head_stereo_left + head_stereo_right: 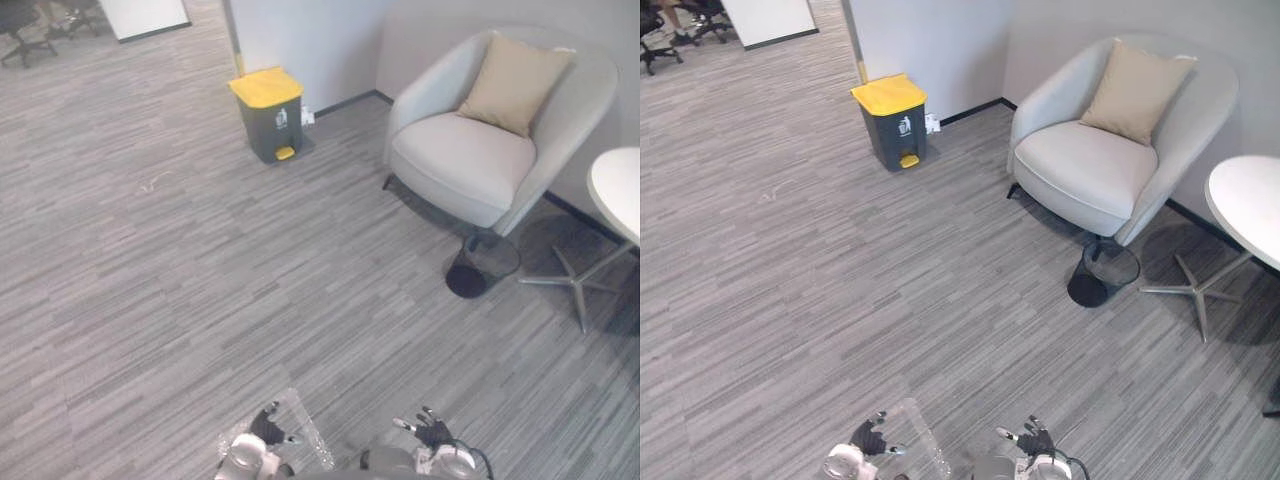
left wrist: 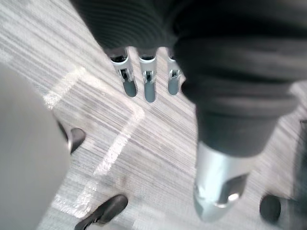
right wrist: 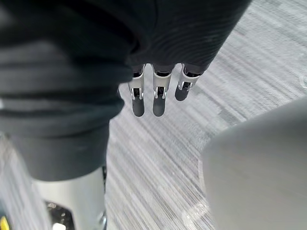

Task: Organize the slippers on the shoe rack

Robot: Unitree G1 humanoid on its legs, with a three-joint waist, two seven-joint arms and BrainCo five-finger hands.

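While both arms are hanging low, the left hand [image 1: 268, 428] is holding its fingers [image 2: 149, 88] straight and loose over the grey carpet [image 1: 200, 280], gripping nothing. The right hand [image 1: 432, 432] is hanging likewise, its fingers [image 3: 159, 100] relaxed and empty. Well ahead of the left hand, a yellow-lidded bin [image 1: 268, 112] is standing; well ahead of the right hand, a pale armchair [image 1: 470, 160] is carrying a tan cushion [image 1: 512, 82]. Where the slippers are lying I cannot tell.

The room holds one armchair [image 1: 455, 160], one cushion [image 1: 512, 82], one yellow-lidded pedal bin [image 1: 270, 115], one dark wire wastebasket [image 1: 482, 268], one round white table [image 1: 620, 190] and two office chairs [image 1: 20, 38]. Two hands show: one left hand [image 1: 266, 427], one right hand [image 1: 432, 432].
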